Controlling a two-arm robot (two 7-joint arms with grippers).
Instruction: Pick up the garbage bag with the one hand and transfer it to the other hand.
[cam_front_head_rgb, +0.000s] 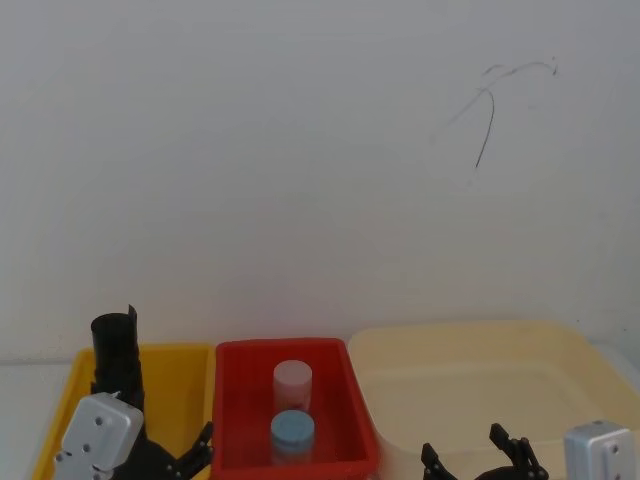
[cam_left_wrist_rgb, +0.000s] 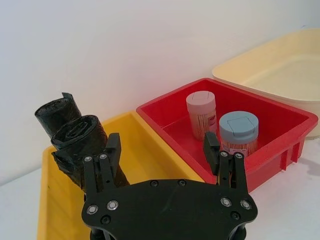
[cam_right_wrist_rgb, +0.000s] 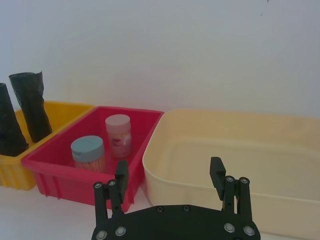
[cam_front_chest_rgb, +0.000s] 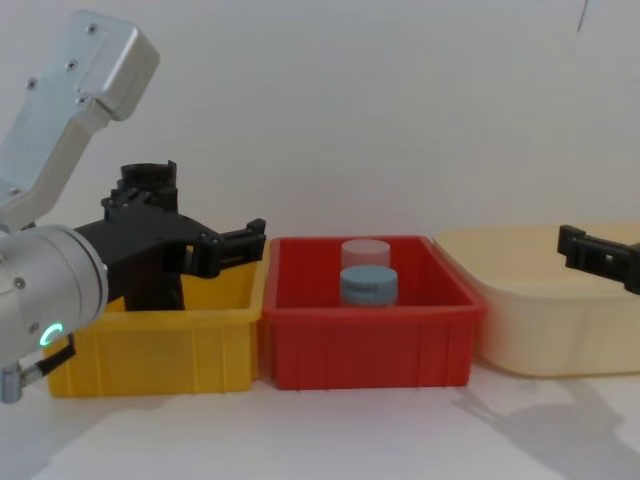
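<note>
A white tabletop (cam_front_chest_rgb: 350, 440) carries three containers in a row: a yellow plastic bin (cam_front_chest_rgb: 160, 350) at the left end, a red plastic bin (cam_front_chest_rgb: 370, 350) in the middle and a wide cream plastic tub (cam_front_chest_rgb: 540, 330) at the right end.

The garbage bag (cam_left_wrist_rgb: 77, 137), a matte-black, wrinkled cylindrical roll, stands on end in the yellow bin toward its left side, leaning a little. A second black roll (cam_left_wrist_rgb: 55, 110) just like it stands right behind it, the two slightly apart.

The left gripper (cam_left_wrist_rgb: 162, 136), a black two-finger claw on a silver arm with a glowing green ring, hovers above the yellow bin. Its jaws are spread wide and hold nothing. One finger (cam_left_wrist_rgb: 111, 152) sits just beside the garbage bag (whether it touches the roll cannot be told), and the bag is outside the gap.

The right gripper (cam_right_wrist_rgb: 169, 163), also black and two-fingered, hangs over the cream tub, jaws wide apart and empty.

In the red bin stand a pink-lidded jar (cam_left_wrist_rgb: 202, 117) and, just nearer the front rim, a blue-lidded jar (cam_left_wrist_rgb: 239, 131).
</note>
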